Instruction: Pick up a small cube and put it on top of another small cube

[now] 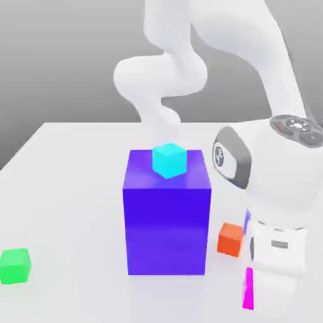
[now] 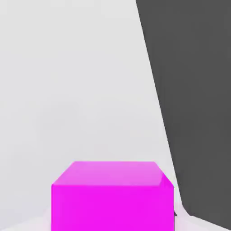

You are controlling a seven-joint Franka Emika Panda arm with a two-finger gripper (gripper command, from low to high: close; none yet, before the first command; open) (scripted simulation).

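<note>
In the exterior view, the white robot arm (image 1: 277, 189) bends down over the pale grey surface (image 1: 69, 158) on the view's right side, its hand low near the front edge. A thin sliver of the small glossy magenta cube (image 1: 249, 289) shows just below the hand, at the surface, mostly hidden by the arm. Just beside it, toward the view's left and a little further back, sits a small orange-red cube (image 1: 230, 239), close to the foot of a large blue-violet block (image 1: 167, 221) standing upright in the middle. On top of that block, near its middle, rests a small cyan cube (image 1: 169, 160). A small green cube (image 1: 14, 265) lies well apart at the view's far left, near the front of the surface.

In the hand view, the magenta cube (image 2: 113, 198) sits close beneath the camera, its top face and one side showing, with the pale surface (image 2: 76, 90) around it and a dark area past the surface's edge. The pincer is drawn in narrow, closed on the magenta cube
</note>
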